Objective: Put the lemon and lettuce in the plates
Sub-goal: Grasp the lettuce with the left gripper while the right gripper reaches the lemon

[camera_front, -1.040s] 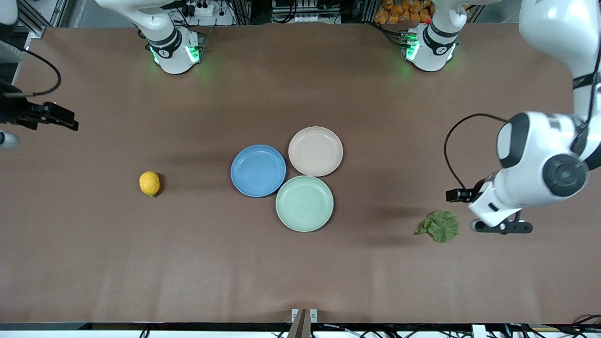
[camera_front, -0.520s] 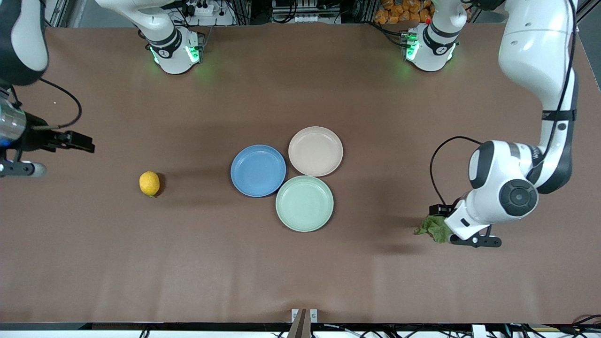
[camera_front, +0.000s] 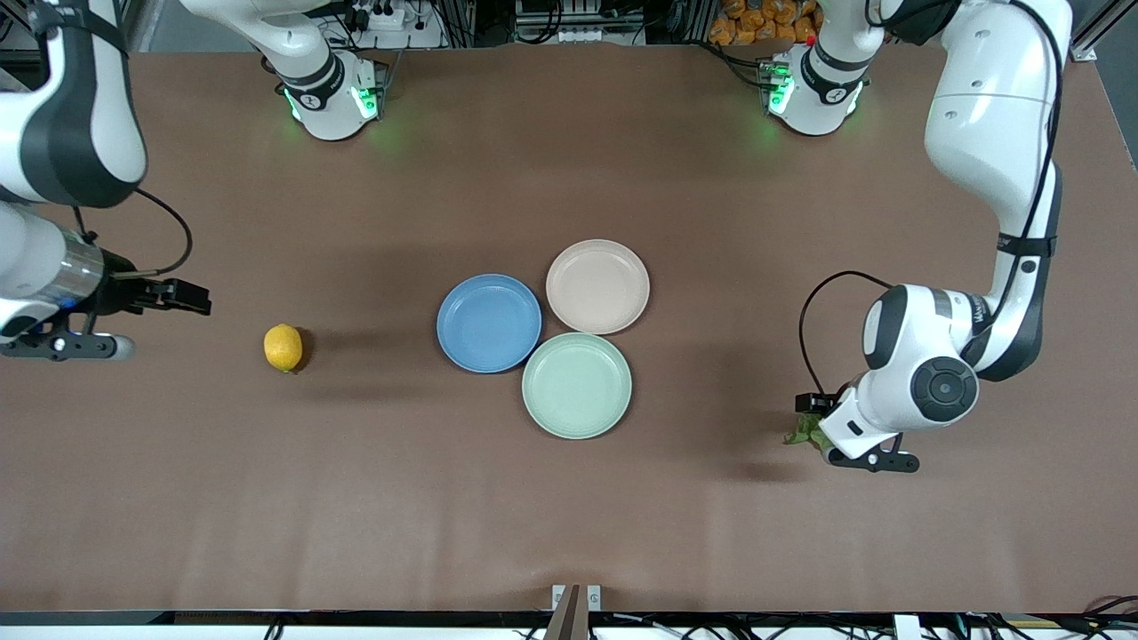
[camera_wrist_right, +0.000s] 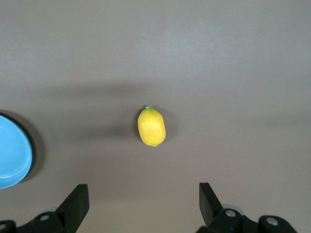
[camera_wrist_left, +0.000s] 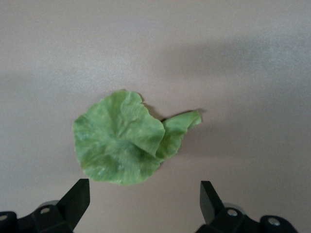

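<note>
The left gripper [camera_wrist_left: 141, 206] hangs over the lettuce [camera_wrist_left: 125, 141], fingers wide apart, holding nothing. The lettuce lies flat on the table [camera_front: 569, 498] near the left arm's end. The right gripper [camera_wrist_right: 141, 206] is up over the table beside the lemon [camera_front: 283, 347], wide open and empty too. The blue plate [camera_front: 489, 323], the pink plate [camera_front: 597, 286] and the green plate [camera_front: 577, 385] sit touching in the middle.

A robotics lab: two white arms bolted to a brown-covered bench [camera_front: 569, 516], green status lights at their bases, with power strips [camera_front: 382, 16], cables and aluminium framing along its edge.
</note>
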You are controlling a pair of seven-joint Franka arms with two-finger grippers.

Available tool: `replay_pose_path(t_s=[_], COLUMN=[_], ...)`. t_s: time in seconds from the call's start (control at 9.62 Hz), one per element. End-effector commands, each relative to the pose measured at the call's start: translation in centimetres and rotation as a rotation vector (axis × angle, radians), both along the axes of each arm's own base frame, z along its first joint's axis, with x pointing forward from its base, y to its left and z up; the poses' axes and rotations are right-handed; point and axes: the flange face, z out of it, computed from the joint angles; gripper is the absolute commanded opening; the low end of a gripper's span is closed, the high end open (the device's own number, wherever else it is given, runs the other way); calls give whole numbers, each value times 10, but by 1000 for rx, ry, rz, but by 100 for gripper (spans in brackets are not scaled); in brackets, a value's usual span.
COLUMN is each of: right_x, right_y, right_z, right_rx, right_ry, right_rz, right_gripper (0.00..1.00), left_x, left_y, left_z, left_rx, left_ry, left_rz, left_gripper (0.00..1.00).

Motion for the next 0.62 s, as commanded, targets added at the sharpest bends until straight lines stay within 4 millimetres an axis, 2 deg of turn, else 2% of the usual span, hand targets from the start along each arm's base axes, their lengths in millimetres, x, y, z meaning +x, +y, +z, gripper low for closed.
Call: replay_pose_path(t_s=[0.0, 0.31, 0.52], right_x=[-5, -10, -12], right_y=[3, -4, -6], right_z=[-19, -56, -77], right_rx=[13, 14, 13], right_ry=[-16, -51, -48], right_rz=[1, 28, 37], right_gripper=[100, 100, 100], left_x=[5, 5, 4], left_y=[6, 8, 8], left_z=[1, -22, -30], left_rx=[10, 1, -1], left_ry=[-19, 1, 5], left_rz=[-56, -101, -109], left_gripper=[100, 100, 100])
